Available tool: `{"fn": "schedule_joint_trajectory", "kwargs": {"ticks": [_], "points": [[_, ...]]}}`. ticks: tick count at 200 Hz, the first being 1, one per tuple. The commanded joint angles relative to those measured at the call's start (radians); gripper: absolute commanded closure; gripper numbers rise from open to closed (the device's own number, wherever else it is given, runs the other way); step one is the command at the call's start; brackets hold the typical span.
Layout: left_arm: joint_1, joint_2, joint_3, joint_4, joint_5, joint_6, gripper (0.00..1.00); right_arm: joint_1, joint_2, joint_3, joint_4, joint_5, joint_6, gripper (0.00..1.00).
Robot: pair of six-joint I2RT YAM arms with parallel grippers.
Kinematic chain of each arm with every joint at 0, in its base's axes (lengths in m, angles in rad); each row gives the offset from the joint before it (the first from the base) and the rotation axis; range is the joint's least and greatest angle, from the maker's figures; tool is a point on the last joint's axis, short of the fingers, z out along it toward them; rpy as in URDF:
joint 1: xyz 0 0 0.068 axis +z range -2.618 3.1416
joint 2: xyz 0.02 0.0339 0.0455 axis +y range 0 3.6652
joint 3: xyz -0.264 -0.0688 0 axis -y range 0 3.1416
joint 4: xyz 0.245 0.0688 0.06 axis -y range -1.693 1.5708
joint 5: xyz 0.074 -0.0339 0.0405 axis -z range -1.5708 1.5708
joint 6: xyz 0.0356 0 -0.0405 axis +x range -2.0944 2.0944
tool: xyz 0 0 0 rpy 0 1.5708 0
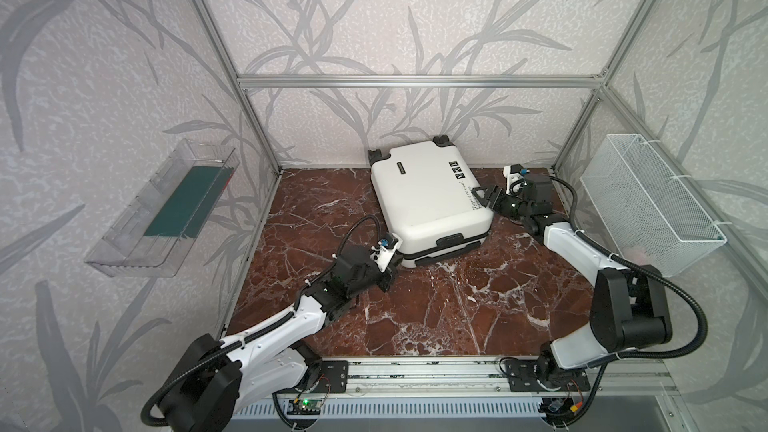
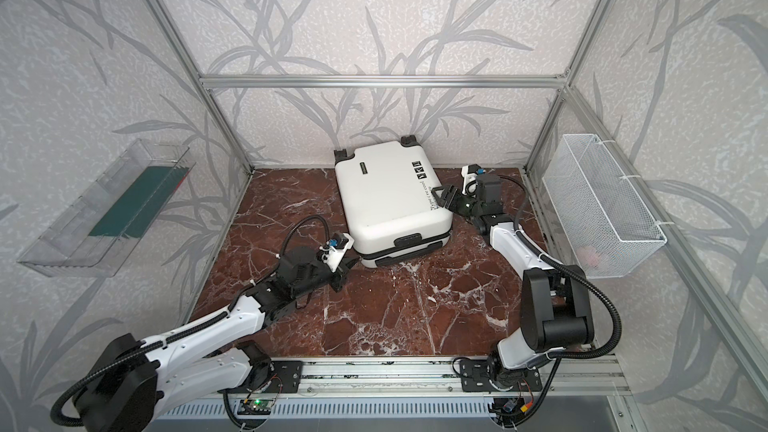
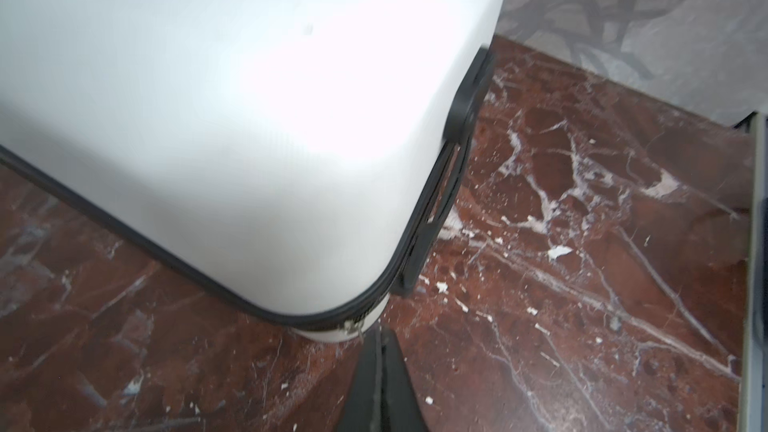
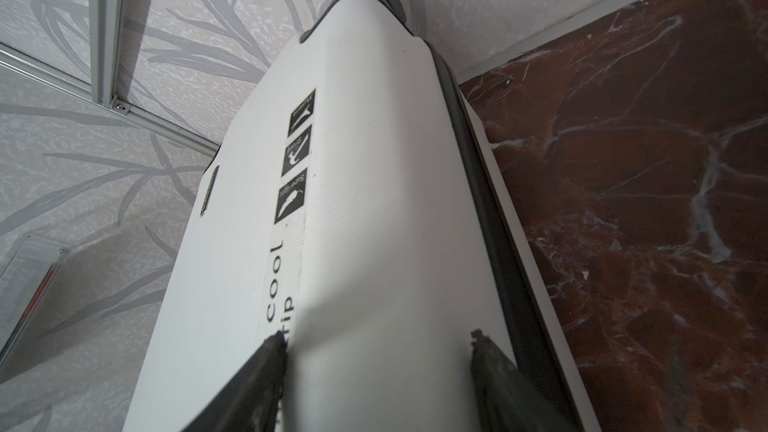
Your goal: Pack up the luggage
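The luggage (image 1: 424, 197) (image 2: 390, 201), a white hard-shell suitcase, lies flat and closed at the back of the marble table, wheels toward the rear wall. My left gripper (image 1: 390, 278) (image 3: 376, 332) is shut, its tip on the table at the front left corner of the luggage (image 3: 232, 118), right beside the metal zipper pull (image 3: 354, 327); nothing shows between its fingers. My right gripper (image 1: 482, 197) (image 4: 378, 347) is open at the right edge of the luggage (image 4: 353, 222), by the printed text. One of its fingers is over the lid and the other near the black zipper seam (image 4: 494, 222).
A white wire mesh basket (image 1: 648, 201) hangs on the right wall with something pink (image 1: 636, 253) at its bottom. A clear plastic tray (image 1: 124, 243) on the left wall holds a dark green flat item (image 1: 187, 201). Bare marble (image 1: 457, 317) lies in front of the luggage.
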Motion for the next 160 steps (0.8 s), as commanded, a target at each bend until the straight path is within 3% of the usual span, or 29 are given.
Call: {"fn": "schedule_joint_trajectory", "kwargs": {"ticks": [1,36,55,78,114,160], "points": [[-0.008,0.012,-0.001,0.037,0.023,0.014,1.00,0.044,0.055,-0.048,-0.151,-0.079,0.011,0.30],[-0.009,0.034,-0.023,0.083,-0.029,0.002,1.00,0.044,0.047,-0.056,-0.158,-0.076,0.003,0.30],[-0.009,0.013,-0.060,0.117,-0.081,0.002,0.73,0.044,0.043,-0.051,-0.164,-0.076,0.002,0.30],[-0.008,-0.033,-0.141,0.190,-0.149,-0.017,0.59,0.044,0.044,-0.043,-0.170,-0.076,0.001,0.30],[-0.008,-0.062,-0.257,0.283,-0.222,-0.060,0.50,0.044,0.043,-0.039,-0.179,-0.073,-0.005,0.30],[-0.007,0.045,-0.242,0.343,-0.263,-0.066,0.49,0.044,0.052,-0.043,-0.182,-0.068,-0.006,0.30]]}}
